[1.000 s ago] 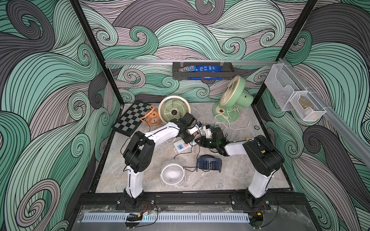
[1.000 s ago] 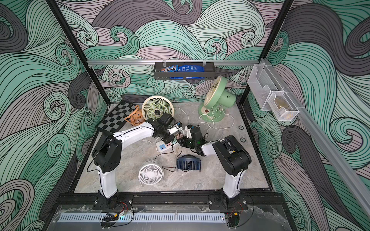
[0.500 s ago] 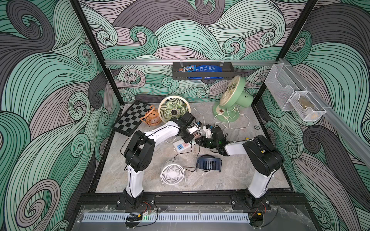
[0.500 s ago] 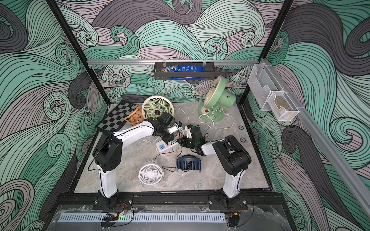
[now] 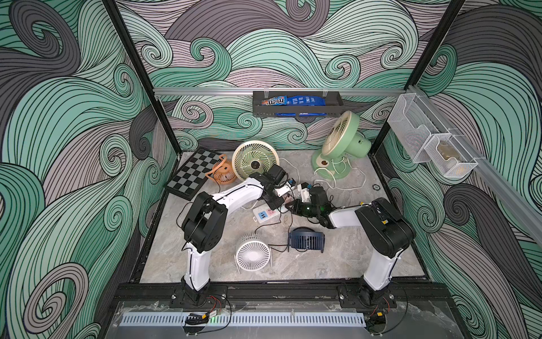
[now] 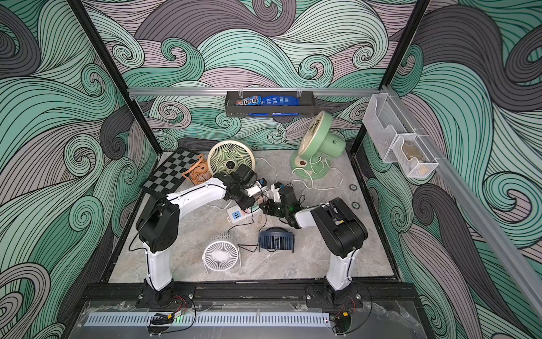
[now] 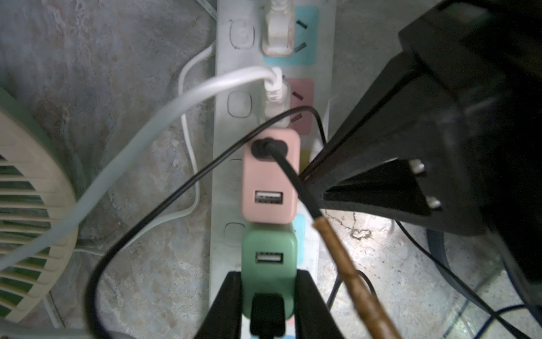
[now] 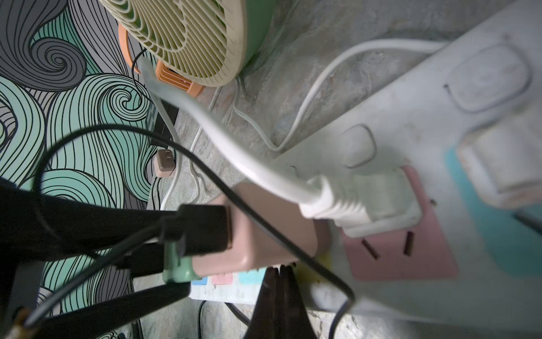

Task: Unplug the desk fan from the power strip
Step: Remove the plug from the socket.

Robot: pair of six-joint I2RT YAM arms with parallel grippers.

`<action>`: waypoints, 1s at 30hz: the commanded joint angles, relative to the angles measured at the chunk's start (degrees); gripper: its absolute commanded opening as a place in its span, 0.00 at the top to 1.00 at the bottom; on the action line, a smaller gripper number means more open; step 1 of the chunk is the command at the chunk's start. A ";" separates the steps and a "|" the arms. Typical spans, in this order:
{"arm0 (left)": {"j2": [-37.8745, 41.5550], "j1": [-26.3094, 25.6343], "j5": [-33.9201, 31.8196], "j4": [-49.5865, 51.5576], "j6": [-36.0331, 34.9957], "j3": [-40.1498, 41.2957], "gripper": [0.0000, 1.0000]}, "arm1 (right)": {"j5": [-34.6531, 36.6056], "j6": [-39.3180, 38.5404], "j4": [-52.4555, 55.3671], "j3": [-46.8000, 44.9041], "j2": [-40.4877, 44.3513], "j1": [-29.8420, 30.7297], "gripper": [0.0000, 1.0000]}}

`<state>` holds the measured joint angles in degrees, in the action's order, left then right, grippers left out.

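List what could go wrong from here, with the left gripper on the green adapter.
1. The left gripper clamps the green adapter, which sits flush against the pink adapter; a tilted pull may loosen that one too.
2. A thin black cable loops close past that grip and could snag.
3. The right gripper, shut, seems to press the power strip only near its edge; if it slips, the strip may lift.
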<state>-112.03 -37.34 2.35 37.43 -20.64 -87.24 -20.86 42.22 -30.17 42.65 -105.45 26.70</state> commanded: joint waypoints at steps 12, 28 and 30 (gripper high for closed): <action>0.38 1.33 -3.48 -0.24 -1.25 -0.38 1.00 | 2.23 -0.90 6.72 -0.99 -3.54 -0.21 0.99; 0.31 1.50 -0.46 2.50 -1.06 -2.04 1.00 | 1.99 -0.75 6.47 -0.82 -4.24 -0.28 0.99; 1.38 0.80 -4.21 -0.16 -2.89 -0.18 1.00 | 2.06 -0.77 6.47 -0.82 -4.27 -0.25 0.99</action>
<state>-111.98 -36.60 2.61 37.67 -22.59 -87.31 -21.15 42.19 -31.88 43.07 -106.63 26.70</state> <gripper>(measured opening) 0.291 0.066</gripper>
